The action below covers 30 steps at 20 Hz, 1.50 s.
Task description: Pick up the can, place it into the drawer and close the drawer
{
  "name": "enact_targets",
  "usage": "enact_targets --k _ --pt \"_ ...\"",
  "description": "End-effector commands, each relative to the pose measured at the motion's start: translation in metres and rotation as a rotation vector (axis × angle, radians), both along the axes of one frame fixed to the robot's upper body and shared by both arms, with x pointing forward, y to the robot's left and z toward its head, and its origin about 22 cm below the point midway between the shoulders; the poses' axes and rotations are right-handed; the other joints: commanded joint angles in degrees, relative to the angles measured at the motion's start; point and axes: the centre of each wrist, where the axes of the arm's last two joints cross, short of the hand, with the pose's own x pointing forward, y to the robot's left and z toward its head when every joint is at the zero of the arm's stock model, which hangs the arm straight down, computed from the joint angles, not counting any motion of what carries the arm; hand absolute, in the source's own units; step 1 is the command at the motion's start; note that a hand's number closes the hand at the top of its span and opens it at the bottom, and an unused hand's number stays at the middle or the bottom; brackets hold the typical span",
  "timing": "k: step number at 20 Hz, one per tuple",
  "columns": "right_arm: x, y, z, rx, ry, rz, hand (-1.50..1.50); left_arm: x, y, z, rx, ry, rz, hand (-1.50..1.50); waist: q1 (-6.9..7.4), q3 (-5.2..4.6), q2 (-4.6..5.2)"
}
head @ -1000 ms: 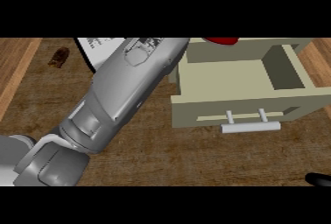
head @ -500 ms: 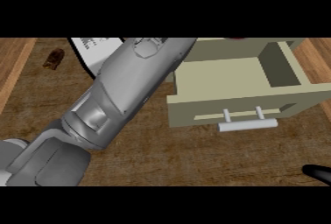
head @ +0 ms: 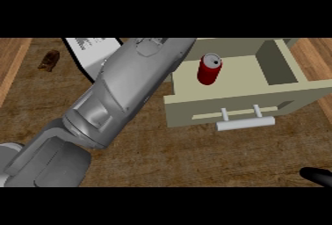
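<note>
One red can (head: 209, 69) upright in open drawer (head: 246, 107), left hand unseen.

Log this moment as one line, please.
can: upright in open drawer | left hand: out of view | right hand: lower right edge | drawer: not closed

Dark wooden counter (head: 194, 154), lighter wood edges.

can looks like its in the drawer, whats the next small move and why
Probably bring a hand to the drawer's handle and push it shut. The red can stands upright inside the open drawer, nothing is holding it, and only closing seems left. The right hand shows at the lower right edge.
</note>
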Motion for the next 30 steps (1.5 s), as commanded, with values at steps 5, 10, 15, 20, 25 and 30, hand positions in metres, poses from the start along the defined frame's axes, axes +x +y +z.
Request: enact_targets --k 5,10,15,20,25,30 --pt "0.023 0.002 0.010 -0.193 -0.066 0.013 -1.50 -0.002 -0.006 0.017 -0.061 0.007 -0.002 -1.50 0.86 0.02 0.36" --pt "0.036 0.017 0.010 -0.388 -0.088 0.010 -1.50 0.002 0.002 -0.001 -0.093 -0.004 -0.005 -1.50 1.24 -0.04 0.60" --pt "0.060 0.032 -0.007 -0.563 -0.086 -0.018 -1.50 -0.001 -0.003 0.013 -0.136 -0.016 0.001 -1.50 2.37 -0.03 0.45" --pt "0.089 0.048 -0.023 -0.710 -0.077 -0.020 -1.50 0.003 0.000 0.009 -0.108 -0.018 0.014 -1.50 3.55 -0.05 0.33" --pt "0.118 0.067 -0.052 -0.837 -0.041 -0.030 -1.50 0.002 0.001 0.036 -0.094 -0.025 0.007 -1.50 5.24 -0.08 -0.26" --pt "0.153 0.063 -0.072 -0.950 0.003 -0.053 -1.50 0.007 0.008 0.014 -0.105 -0.001 -0.007 -1.50 5.85 -0.11 -0.50"
